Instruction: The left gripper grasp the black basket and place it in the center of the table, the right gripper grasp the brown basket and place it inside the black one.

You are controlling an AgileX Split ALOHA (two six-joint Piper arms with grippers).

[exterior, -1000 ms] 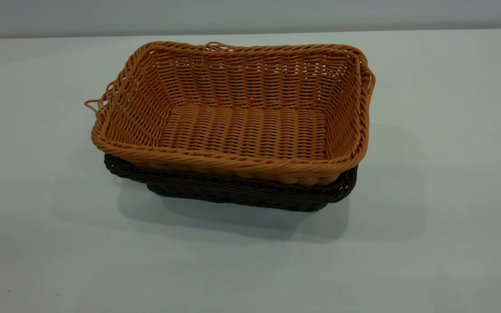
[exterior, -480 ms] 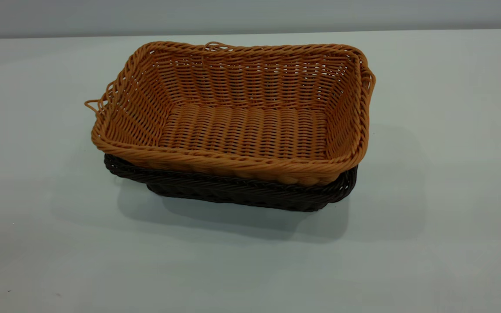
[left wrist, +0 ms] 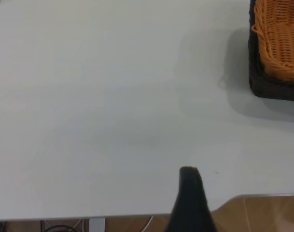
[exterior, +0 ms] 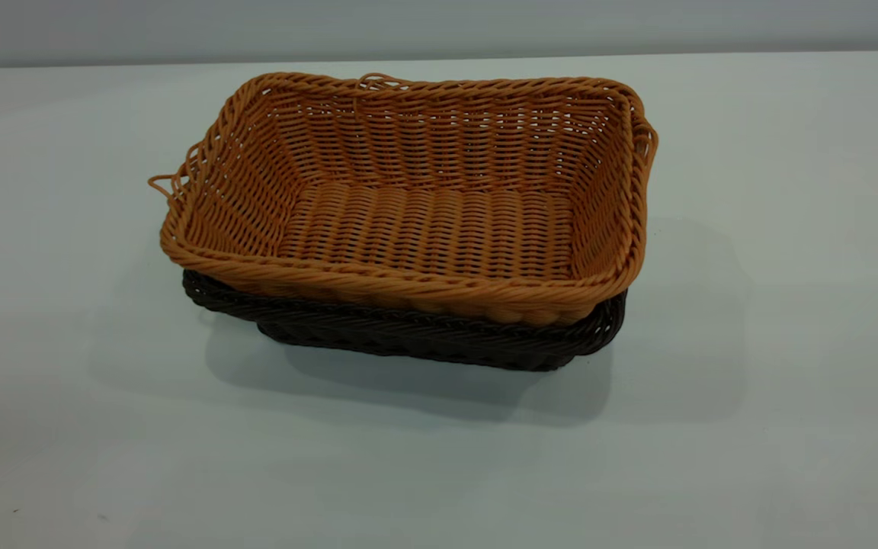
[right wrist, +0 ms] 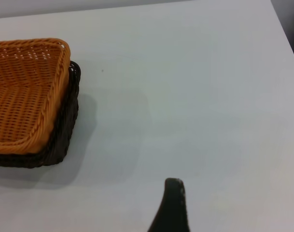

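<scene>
The brown basket (exterior: 424,206) sits nested inside the black basket (exterior: 439,343) in the middle of the table (exterior: 774,396). Only the black basket's rim and lower wall show beneath it. Neither gripper shows in the exterior view. In the left wrist view a dark part of the left gripper (left wrist: 189,193) hangs near the table's edge, well away from the baskets' corner (left wrist: 277,53). In the right wrist view a dark part of the right gripper (right wrist: 172,208) is over bare table, apart from the stacked baskets (right wrist: 31,96). Neither gripper holds anything.
The table's edge and the brown floor (left wrist: 262,215) show below the left gripper. A grey wall (exterior: 439,27) runs behind the table. Bare table lies on all sides of the baskets.
</scene>
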